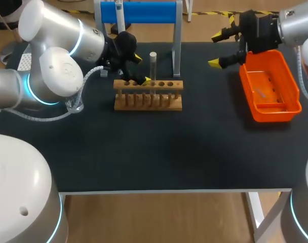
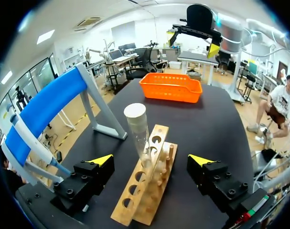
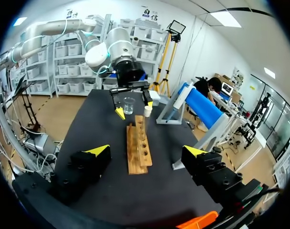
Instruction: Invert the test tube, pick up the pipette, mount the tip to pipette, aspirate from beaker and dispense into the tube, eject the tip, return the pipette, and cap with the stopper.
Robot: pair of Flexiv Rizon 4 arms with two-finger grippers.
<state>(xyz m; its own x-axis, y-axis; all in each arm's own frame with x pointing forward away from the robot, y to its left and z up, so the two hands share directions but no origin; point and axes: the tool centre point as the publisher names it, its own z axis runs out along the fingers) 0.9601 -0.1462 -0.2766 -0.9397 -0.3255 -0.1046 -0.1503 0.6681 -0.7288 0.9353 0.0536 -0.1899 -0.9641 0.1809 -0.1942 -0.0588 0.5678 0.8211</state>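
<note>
ITEM 1. L gripper: mine, fingers spread wide, one either side of the rack, pinching nothing.

ITEM 2. Test tube: upright in a rack hole, btwn my L fingers but clear of both. Pale flat end uppermost; can't tell which end is the mouth.

ITEM 3. Rack: wood, holes in a row w/ pegs alongside, lying on the black table.

ITEM 4. Beaker: clear, just beside my L gripper on the side away from the R arm.

ITEM 5. Pipette: hung on the blue stand, beyond the rack. Untouched.

ITEM 6. Orange basket: far end of table.

ITEM 7. R gripper: fingers apart, holding nothing, above the table just beside the basket.

RISKS, my est.: closing off-centre would push the tube sideways in its hole, so glass may slip or crack. Lifting at an angle could jam it and drag the rack along. Swinging to invert could clip the beaker or stand, both close by.
</note>
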